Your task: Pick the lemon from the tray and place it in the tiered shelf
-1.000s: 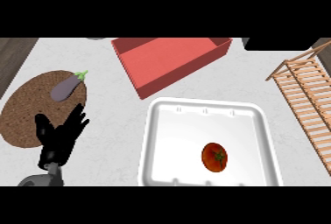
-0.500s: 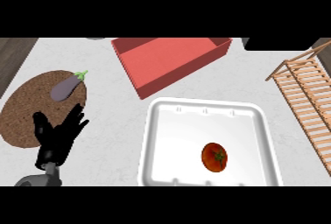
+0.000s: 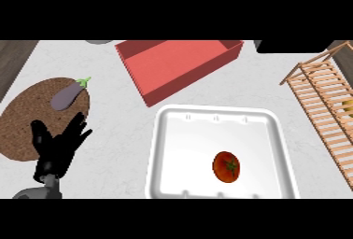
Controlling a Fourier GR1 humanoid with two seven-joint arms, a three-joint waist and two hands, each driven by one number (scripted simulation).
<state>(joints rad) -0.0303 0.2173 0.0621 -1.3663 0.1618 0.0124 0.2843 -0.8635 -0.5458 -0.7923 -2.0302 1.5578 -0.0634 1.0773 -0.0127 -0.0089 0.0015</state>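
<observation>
A white tray [image 3: 276,130] lies at the lower middle of the head view, holding only a red tomato [image 3: 227,166] with a green stem. The wooden tiered shelf [image 3: 318,100] runs along the right edge. On the shelf, a small yellow thing [image 3: 349,106], cut off by the edge, looks like the lemon. My left hand [image 3: 59,149] stands at the lower left, open with fingers straight and pointing up, holding nothing. It is left of the tray and apart from it. My right hand does not show.
A round brown mat [image 3: 27,121] at the left carries a purple eggplant [image 3: 69,95]. A red open box [image 3: 176,65] sits at the top middle, just behind the tray. A black object [image 3: 293,45] lies at the top right edge.
The left hand has barely shifted, drifting slightly toward the left edge. Tray, tomato and shelf have not moved.
</observation>
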